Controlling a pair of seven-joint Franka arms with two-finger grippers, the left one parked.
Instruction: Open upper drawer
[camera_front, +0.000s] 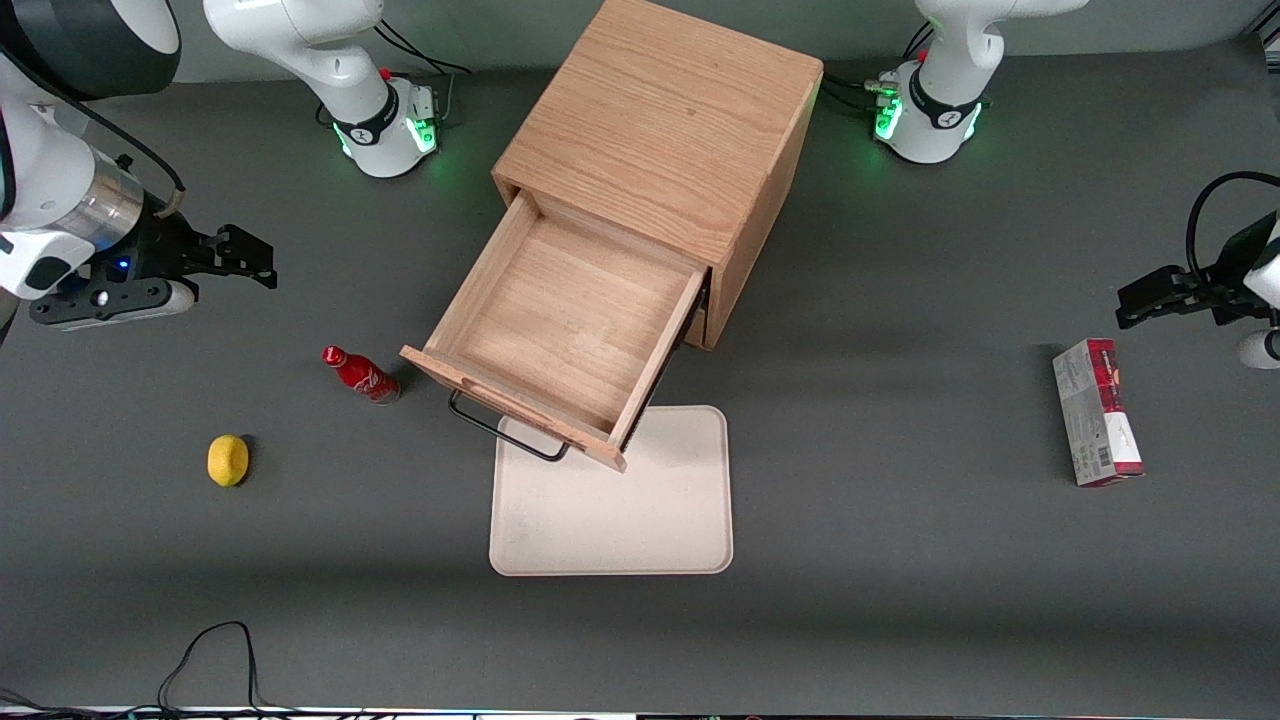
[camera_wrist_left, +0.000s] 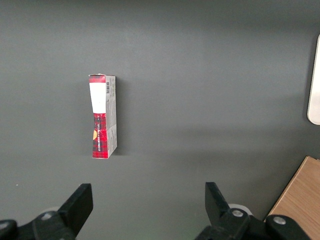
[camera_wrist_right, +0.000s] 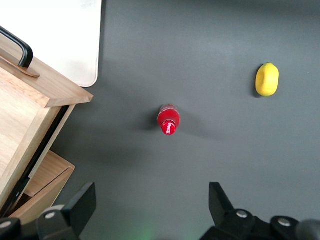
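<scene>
Judging from how things lie, the task looks done: the upper drawer (camera_front: 565, 325) stands pulled far out of the cabinet (camera_front: 665, 130), its empty wooden inside open to view, and its front panel with the black handle (camera_front: 500, 425) hangs over the edge of the white tray (camera_front: 620, 520) on the desk (camera_front: 900, 560).

The claw (camera_front: 225, 258) is up in the air toward the working arm's end of the desk, well apart from the drawer. Its fingers are spread wide and hold nothing (the right wrist view shows both of them with only bare desk between).

A red bottle (camera_front: 362, 375) stands near the drawer's front corner, and a lemon (camera_front: 228, 460) lies a little nearer to the front camera than the bottle. A red and grey box (camera_front: 1097, 412) lies toward the parked arm's end.

What could go wrong now? I think the main risk is the arm: if it sweeps low toward the cabinet, it may knock the bottle over or bump the drawer's side and push it partly shut. The drawer is also out very far, so any further pull could perhaps bring it off its rails.
</scene>
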